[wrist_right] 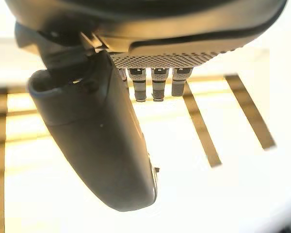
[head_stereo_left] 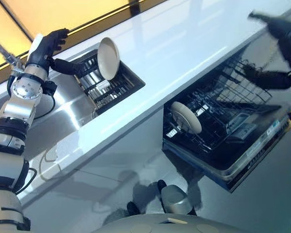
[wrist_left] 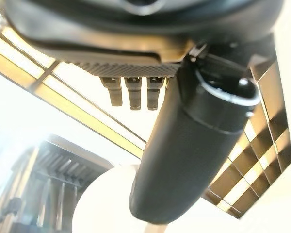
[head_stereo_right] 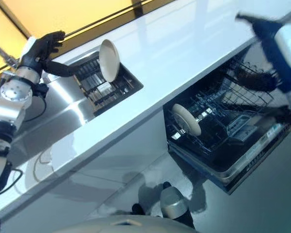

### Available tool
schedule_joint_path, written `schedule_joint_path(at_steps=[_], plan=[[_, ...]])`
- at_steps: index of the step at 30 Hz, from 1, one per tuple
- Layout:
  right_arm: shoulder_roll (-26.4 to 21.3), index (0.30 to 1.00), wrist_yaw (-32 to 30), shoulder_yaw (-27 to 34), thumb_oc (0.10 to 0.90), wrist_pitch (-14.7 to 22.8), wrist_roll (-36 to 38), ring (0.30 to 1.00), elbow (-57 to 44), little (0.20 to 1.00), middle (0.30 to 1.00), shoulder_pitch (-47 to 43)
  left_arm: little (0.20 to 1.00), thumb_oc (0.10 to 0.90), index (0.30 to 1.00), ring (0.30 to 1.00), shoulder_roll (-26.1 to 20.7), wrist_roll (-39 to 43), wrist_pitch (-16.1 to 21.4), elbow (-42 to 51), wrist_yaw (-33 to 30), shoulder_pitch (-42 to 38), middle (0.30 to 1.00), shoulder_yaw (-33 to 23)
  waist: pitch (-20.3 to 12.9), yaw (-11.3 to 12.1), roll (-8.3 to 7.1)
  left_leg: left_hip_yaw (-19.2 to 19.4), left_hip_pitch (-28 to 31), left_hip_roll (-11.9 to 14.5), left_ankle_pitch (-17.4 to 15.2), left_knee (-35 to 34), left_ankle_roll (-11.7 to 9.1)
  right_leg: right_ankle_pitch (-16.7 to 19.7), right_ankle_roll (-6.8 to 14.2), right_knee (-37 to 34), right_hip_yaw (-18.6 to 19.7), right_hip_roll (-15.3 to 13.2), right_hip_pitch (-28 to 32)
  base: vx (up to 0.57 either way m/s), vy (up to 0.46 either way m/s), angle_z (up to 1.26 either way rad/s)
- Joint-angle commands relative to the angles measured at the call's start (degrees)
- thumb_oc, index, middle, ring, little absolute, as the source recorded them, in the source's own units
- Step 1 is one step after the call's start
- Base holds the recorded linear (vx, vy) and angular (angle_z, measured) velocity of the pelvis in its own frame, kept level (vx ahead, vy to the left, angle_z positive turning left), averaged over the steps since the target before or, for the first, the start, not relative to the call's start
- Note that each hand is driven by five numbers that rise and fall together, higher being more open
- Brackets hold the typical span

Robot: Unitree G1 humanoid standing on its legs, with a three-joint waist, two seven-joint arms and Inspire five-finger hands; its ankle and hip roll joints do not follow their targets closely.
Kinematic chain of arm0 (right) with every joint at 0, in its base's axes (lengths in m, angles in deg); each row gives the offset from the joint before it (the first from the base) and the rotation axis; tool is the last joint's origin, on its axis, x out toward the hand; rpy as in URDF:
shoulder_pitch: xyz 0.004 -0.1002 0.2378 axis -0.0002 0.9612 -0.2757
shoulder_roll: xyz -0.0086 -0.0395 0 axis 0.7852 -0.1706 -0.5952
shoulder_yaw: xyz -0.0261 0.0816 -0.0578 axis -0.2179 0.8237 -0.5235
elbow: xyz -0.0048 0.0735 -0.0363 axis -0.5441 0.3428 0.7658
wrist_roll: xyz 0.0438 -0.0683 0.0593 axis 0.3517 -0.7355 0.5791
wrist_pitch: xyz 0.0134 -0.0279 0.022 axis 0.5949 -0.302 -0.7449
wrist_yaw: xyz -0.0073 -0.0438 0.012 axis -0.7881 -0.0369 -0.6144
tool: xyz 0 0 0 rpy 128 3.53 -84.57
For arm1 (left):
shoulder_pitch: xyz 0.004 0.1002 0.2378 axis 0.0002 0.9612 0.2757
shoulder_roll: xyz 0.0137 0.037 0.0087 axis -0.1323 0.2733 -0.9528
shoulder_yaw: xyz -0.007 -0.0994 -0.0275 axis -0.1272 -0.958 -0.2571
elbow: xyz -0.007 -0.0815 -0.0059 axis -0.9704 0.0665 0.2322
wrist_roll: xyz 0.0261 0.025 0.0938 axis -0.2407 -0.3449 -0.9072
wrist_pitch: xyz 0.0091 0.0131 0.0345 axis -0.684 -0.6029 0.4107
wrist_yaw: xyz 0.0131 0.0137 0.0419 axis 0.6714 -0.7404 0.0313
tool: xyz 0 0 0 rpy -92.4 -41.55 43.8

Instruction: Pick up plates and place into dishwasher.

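Observation:
A cream plate [head_stereo_left: 108, 58] stands on edge in a black dish rack [head_stereo_left: 120, 86] set in the steel sink [head_stereo_left: 63, 104]. My left hand [head_stereo_left: 47, 44] hovers over the sink's far corner, open, its thumb reaching toward the plate but apart from it. In the left wrist view that plate [wrist_left: 106, 199] shows past the thumb. A second cream plate [head_stereo_left: 185, 117] stands upright in the open dishwasher's lower rack [head_stereo_left: 218, 124]. My right hand [head_stereo_left: 280, 30] is raised above the dishwasher at the far right, open and holding nothing.
A long white countertop [head_stereo_left: 184, 53] runs between the sink and the dishwasher. The dishwasher door [head_stereo_left: 262, 143] is folded down, and the lower wire rack [head_stereo_left: 242, 85] is pulled out. A faucet [head_stereo_left: 2, 52] stands behind the sink.

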Motion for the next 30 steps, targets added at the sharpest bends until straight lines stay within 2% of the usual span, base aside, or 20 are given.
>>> schedule_joint_path(at_steps=[1, 2, 6, 9, 11, 13, 15, 16, 17, 19, 22, 27, 30], plan=[[-1.73, 0.900, -6.78, 1.82, 0.800, 0.00, -0.04, 0.900, -3.09, 0.900, 0.900, -2.95, 0.900, 0.800, 0.900, 0.900, -3.28, -2.44, 3.74, 3.55, -4.72, -4.87, 0.900, -3.31, -2.51, 2.39, 0.25, -0.86, -5.13, -2.97, 10.33, -3.15, 1.96, -1.15, 3.60, -1.56, 4.47, 6.80, 5.79, 0.16, 0.119, 0.14], [-1.63, 0.900, -6.77, -1.02, 0.800, -1.13, 0.69, 0.900, -3.14, 0.900, 0.900, -6.56, 0.900, 0.800, 0.900, 0.900, -2.77, -3.64, 2.30, 3.92, -5.07, -5.27, 0.900, -2.81, -2.78, 3.53, -0.10, -2.94, -3.93, -4.79, 7.46, -4.46, 3.08, -1.27, 4.09, -2.32, 5.61, 6.33, 6.77, 0.12, 0.092, -0.01], [0.22, 0.900, -4.37, -4.63, 0.800, -0.07, 2.34, 0.900, -3.80, 0.900, 0.900, -12.08, 0.900, 0.800, 0.900, 0.900, -3.40, -3.92, 0.76, 1.55, -3.91, -7.31, 0.900, -2.56, -4.41, 4.46, 1.82, -3.55, -0.72, -5.61, 6.45, -11.33, 3.90, -1.93, 4.83, -2.25, 6.04, 6.43, 7.17, 0.16, 0.169, -0.45], [2.14, 0.900, -2.36, -5.84, 0.800, 0.57, 3.17, 0.900, -4.22, 0.900, 0.900, -13.48, 0.900, 0.800, 0.900, 0.900, -4.05, -4.57, -0.02, 0.94, -3.36, -6.33, 0.900, -3.79, -5.54, 5.35, 2.93, -4.71, 1.55, -6.17, 6.22, -15.11, 4.67, -3.59, 5.15, 1.22, 5.75, 6.83, 7.27, 0.13, 0.116, -0.38], [4.22, 0.900, -1.02, -6.74, 0.800, 0.57, 2.93, 0.900, -5.37, 0.900, 0.900, -13.08, 0.900, 0.800, 0.900, 0.900, -5.22, -6.39, -0.04, 1.01, -1.92, -4.63, 0.900, -4.90, -6.06, 5.40, 3.68, -4.50, 4.07, -6.21, 6.10, -18.11, 6.12, -2.71, 6.74, 13.70, 3.23, 7.11, 3.09, 0.12, 0.100, -0.58], [5.07, 0.900, 0.17, -6.66, 0.800, 0.72, 2.94, 0.900, -6.04, 0.900, 0.900, -12.35, 0.900, 0.800, 0.900, 0.900, -6.12, -7.02, 0.46, 1.16, -1.04, -3.68, 0.900, -4.98, -5.49, 4.83, 3.87, -4.32, 7.07, -5.68, 6.01, -19.59, 6.61, 0.65, 9.00, 22.37, 0.77, 6.50, -3.35, 0.09, 0.055, -0.47], [5.51, 0.900, 0.80, -6.25, 0.800, 1.21, 2.49, 0.900, -5.42, 0.900, 0.900, -12.11, 0.900, 0.800, 0.900, 0.900, -6.37, -7.81, 0.63, 0.93, -0.40, -4.24, 0.900, -4.33, -5.11, 4.60, 3.32, -3.97, 8.01, -5.67, 5.88, -19.57, 6.35, 1.41, 9.34, 19.24, 0.08, 5.17, -3.91, 0.12, -0.008, -0.17], [5.88, 0.900, 0.40, -6.95, 0.800, 1.46, 1.89, 0.900, -4.28, 0.900, 0.900, -13.25, 0.900, 0.800, 0.900, 0.900, -5.66, -9.01, 0.59, 0.82, -0.66, -5.68, 0.900, -2.88, -4.17, 4.50, 2.86, -3.71, 8.51, -5.52, 5.34, -18.58, 5.62, 1.12, 8.56, 8.07, -0.34, 3.35, -2.86, 0.10, -0.041, -0.04], [5.99, 0.900, 0.22, -7.25, 0.800, 1.45, 1.75, 0.900, -3.99, 0.900, 0.900, -13.60, 0.900, 0.800, 0.900, 0.900, -5.45, -9.19, 0.60, 0.78, -0.83, -5.99, 0.900, -2.62, -3.88, 4.41, 2.84, -3.84, 8.74, -5.44, 5.06, -18.36, 5.55, 1.20, 8.45, 6.02, -0.52, 3.12, -2.35, 0.08, -0.048, -0.06], [5.14, 0.900, -0.77, -7.81, 0.800, 0.37, 1.58, 0.900, -3.86, 0.900, 0.900, -14.08, 0.900, 0.800, 0.900, 0.900, -4.94, -11.13, 1.00, 1.53, -1.24, -7.21, 0.900, -1.70, -2.52, 3.64, 2.85, -4.27, 9.09, -5.02, 3.90, -17.72, 5.84, 1.14, 8.41, 5.42, 0.69, 3.45, -2.57, 0.04, -0.034, 0.12], [3.06, 0.900, -0.30, -6.91, 0.800, -0.39, 1.89, 0.900, -2.91, 0.900, 0.900, -14.09, 0.900, 0.800, 0.900, 0.900, -4.67, -12.55, 1.31, 2.57, -2.33, -8.71, 0.900, 0.60, -3.68, 3.15, 2.65, -3.77, 9.60, -4.82, 3.57, -18.91, 5.72, 1.37, 8.24, -1.14, 0.82, 3.54, -1.03, 0.10, -0.060, 0.55], [2.51, 0.900, 0.84, -5.72, 0.800, -0.37, 1.63, 0.900, -4.00, 0.900, 0.900, -12.62, 0.900, 0.800, 0.900, 0.900, -5.72, -14.58, 2.32, 0.70, -1.70, -11.03, 0.900, 1.87, -5.19, 2.28, 3.06, -2.63, 10.10, -5.04, 2.78, -20.04, 6.31, 2.31, 8.21, -4.49, 1.78, 3.94, -0.30, 0.13, -0.049, 0.15], [2.99, 0.900, 1.62, -4.74, 0.800, -0.37, 1.50, 0.900, -4.87, 0.900, 0.900, -10.82, 0.900, 0.800, 0.900, 0.900, -6.32, -15.32, 1.57, 0.46, -0.56, -12.16, 0.900, 2.93, -5.93, 1.95, 3.62, -2.16, 10.49, -5.21, 2.42, -21.14, 6.62, 3.02, 8.48, -6.42, 2.19, 4.09, -0.07, 0.14, -0.042, -0.02]])
